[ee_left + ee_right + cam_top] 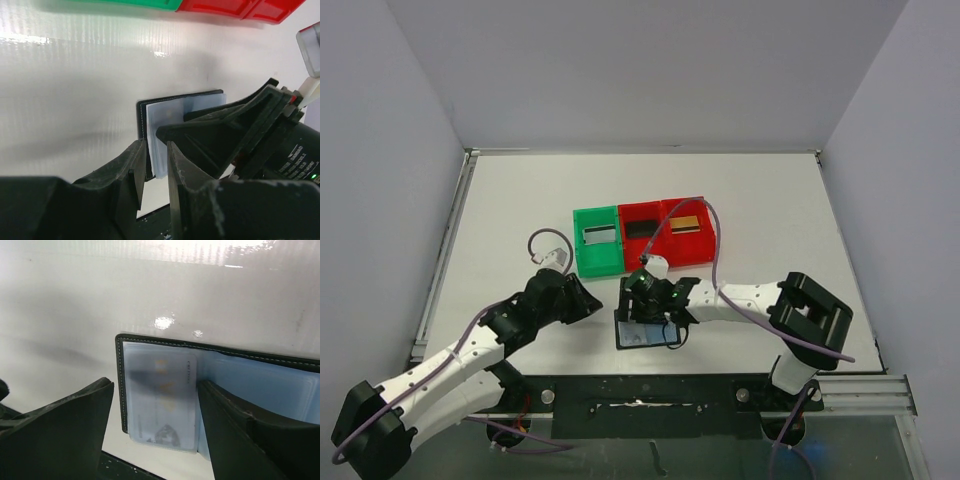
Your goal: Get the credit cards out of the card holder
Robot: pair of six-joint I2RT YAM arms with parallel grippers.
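Observation:
The black card holder (pixel 642 335) lies open on the table by the front edge, its grey-blue pockets (pixel 265 385) up. A pale credit card (pixel 162 400) sits in the left clear pocket and pokes out at its near end. My right gripper (pixel 155 390) is open over it. One finger (pixel 235 425) rests on the inner pocket; the other (pixel 75 415) is over the table left of the holder. My left gripper (pixel 156 150) is just left of the card holder (pixel 175 107), open by a narrow gap, holding nothing. It is tilted beside the holder's left edge (pixel 592 303).
Three bins stand in a row behind the holder. The green bin (pixel 597 262) holds a silvery card (pixel 599 236). One red bin (pixel 642 255) holds a black card (pixel 640 228), the other red bin (pixel 688 250) a gold card (pixel 685 223). A metal rail (pixel 720 385) runs along the front edge.

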